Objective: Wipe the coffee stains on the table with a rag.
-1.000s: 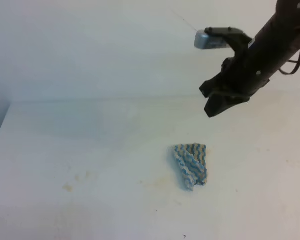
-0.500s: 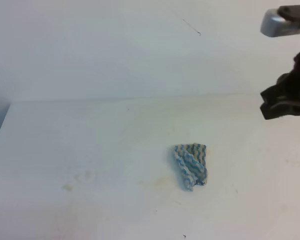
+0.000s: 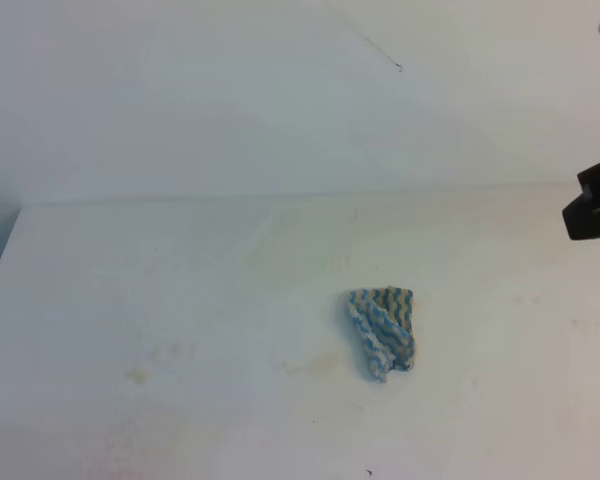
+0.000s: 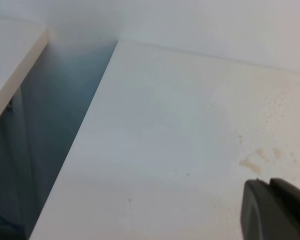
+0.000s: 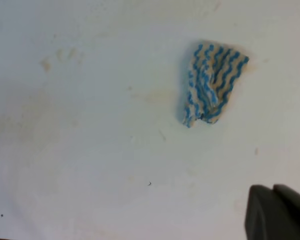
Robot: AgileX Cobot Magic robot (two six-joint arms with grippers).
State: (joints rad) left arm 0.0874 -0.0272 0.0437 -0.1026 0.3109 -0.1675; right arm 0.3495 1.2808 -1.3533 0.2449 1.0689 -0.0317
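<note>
A crumpled rag with blue wavy stripes on a pale, tan-tinged ground lies alone on the white surface, a little right of the middle in the high view. Nothing touches it. From the right wrist view the same rag sits in the upper right, bunched into a rough wedge with its narrow end toward the bottom of the picture.

Just beside the rag, on its left in the high view, a faint yellowish smear of the coffee stains spreads across the surface; in the right wrist view this pale patch lies left of the cloth, close to it but not under it as far as can be seen. Farther left are small tan specks (also seen by the left wrist camera, near its right edge).

The right hand shows only as a dark block at the right edge of the high view, raised above the surface and well apart from the rag; its dark tip also fills the lower right corner of its own wrist view. I cannot tell how its jaws stand. The left hand appears only as a dark shape in the lower right corner of its wrist view, over bare surface near the left edge, and its state cannot be told either.
</note>
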